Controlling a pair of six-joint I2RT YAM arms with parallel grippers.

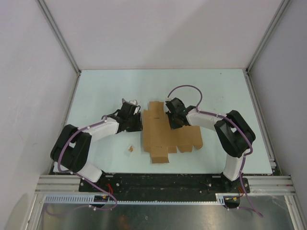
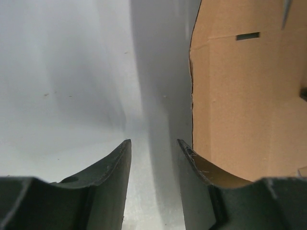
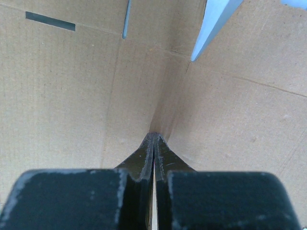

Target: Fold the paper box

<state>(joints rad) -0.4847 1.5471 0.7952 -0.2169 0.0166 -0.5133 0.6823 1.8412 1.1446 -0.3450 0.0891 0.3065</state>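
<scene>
The paper box (image 1: 163,134) is a flat brown die-cut sheet lying in the middle of the table. Its left edge shows in the left wrist view (image 2: 244,96). My left gripper (image 1: 137,120) (image 2: 153,141) sits low just beside that edge, open, with only bare table between its fingers. The right finger (image 2: 201,167) lies against the sheet's edge. My right gripper (image 1: 173,122) (image 3: 154,135) is shut, its tips pressed down on the cardboard (image 3: 62,96) near a crease, holding nothing.
A tiny brown scrap (image 1: 130,149) lies on the pale table (image 1: 96,91) left of the sheet's near end. White walls enclose the table on the left, back and right. A metal rail (image 1: 163,184) runs along the near edge.
</scene>
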